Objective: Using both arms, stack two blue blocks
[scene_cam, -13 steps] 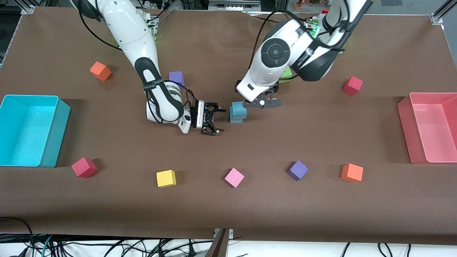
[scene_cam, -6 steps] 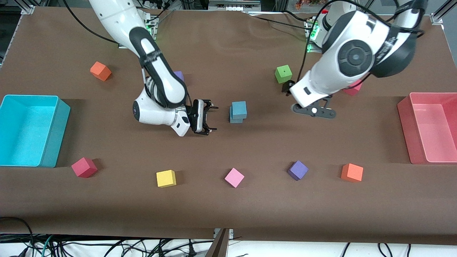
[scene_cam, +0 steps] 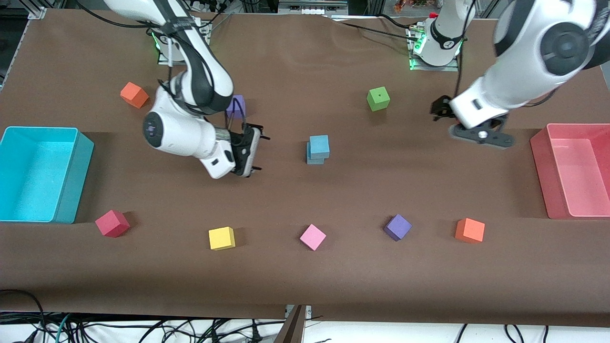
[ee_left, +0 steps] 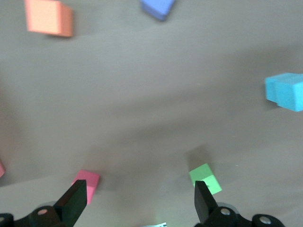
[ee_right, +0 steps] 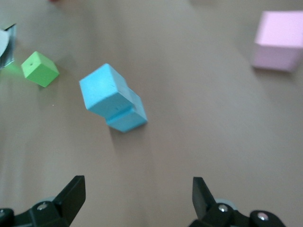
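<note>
The two blue blocks (scene_cam: 318, 148) stand stacked in the middle of the table, the upper one (scene_cam: 319, 145) turned a little on the lower one (scene_cam: 314, 159). The stack also shows in the right wrist view (ee_right: 111, 97) and at the edge of the left wrist view (ee_left: 286, 91). My right gripper (scene_cam: 259, 152) is open and empty, over the table beside the stack toward the right arm's end. My left gripper (scene_cam: 481, 135) is open and empty, over the table between a green cube (scene_cam: 378, 98) and the pink bin (scene_cam: 541, 164). Both sets of jaws stand wide apart (ee_left: 137, 196) (ee_right: 137, 191).
A cyan bin (scene_cam: 71, 176) stands at the right arm's end. Loose cubes: orange (scene_cam: 134, 94), purple (scene_cam: 236, 105), and nearer the camera red (scene_cam: 112, 223), yellow (scene_cam: 221, 237), pink (scene_cam: 312, 237), purple (scene_cam: 397, 226), orange (scene_cam: 469, 230). A red cube (ee_left: 87, 182) lies under the left gripper.
The left gripper has left the top of the stack and swung toward the left arm's end. The right gripper has drawn back toward the right arm's end. The stack stays standing.
</note>
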